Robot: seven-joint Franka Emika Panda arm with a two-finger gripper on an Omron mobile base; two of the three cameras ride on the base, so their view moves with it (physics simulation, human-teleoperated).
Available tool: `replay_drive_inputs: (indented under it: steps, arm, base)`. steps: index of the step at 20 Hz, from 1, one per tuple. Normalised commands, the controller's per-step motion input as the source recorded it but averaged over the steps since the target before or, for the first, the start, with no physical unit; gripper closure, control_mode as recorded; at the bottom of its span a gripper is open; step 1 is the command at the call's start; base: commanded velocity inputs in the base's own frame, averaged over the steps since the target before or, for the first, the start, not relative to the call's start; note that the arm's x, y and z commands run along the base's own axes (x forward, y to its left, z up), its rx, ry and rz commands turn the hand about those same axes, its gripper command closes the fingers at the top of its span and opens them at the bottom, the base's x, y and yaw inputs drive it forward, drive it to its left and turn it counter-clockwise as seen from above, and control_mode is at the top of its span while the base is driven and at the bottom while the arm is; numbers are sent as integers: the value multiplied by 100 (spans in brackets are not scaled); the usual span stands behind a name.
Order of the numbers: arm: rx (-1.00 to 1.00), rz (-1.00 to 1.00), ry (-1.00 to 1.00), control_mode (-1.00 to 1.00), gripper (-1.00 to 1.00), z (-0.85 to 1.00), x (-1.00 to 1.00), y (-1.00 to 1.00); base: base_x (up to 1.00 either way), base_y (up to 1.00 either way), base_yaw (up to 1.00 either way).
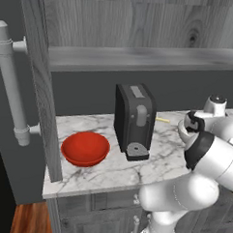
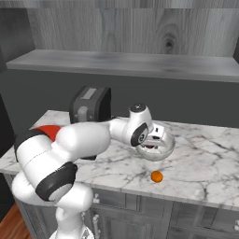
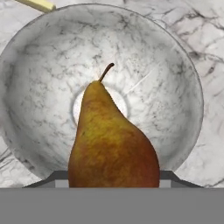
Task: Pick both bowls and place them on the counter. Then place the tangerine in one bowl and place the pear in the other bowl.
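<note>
In the hand view the brown pear looms close, stem up, hanging over the hollow of the white-grey marbled bowl. My gripper is shut on the pear, and the fruit hides the fingertips. This bowl stands on the marble counter right of the middle. The orange tangerine lies on the counter just in front of that bowl, near the edge. The red bowl rests on the counter's left end with nothing in it; my arm partly covers the red bowl in the right base view.
A black coffee machine stands between the two bowls. A thin yellow stick lies behind the marbled bowl. A grey shelf board runs above the counter. A wooden post borders the counter's left end.
</note>
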Motion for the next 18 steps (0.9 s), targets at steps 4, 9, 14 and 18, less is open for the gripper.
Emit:
replay_drive_inputs:
  steps: [4, 9, 14, 18]
  arm:
    - [4, 1, 4, -100, 100, -27, 2, -5]
    - [4, 1, 3, -100, -100, -19, 2, -4]
    - [2, 1, 1, -100, -100, -4, 1, 0]
    - [0, 0, 0, -100, -100, 1, 0, 0]
  base:
    - [0, 0, 0]
    - [0, 0, 0]
    - [0, 0, 0]
    - [0, 0, 0]
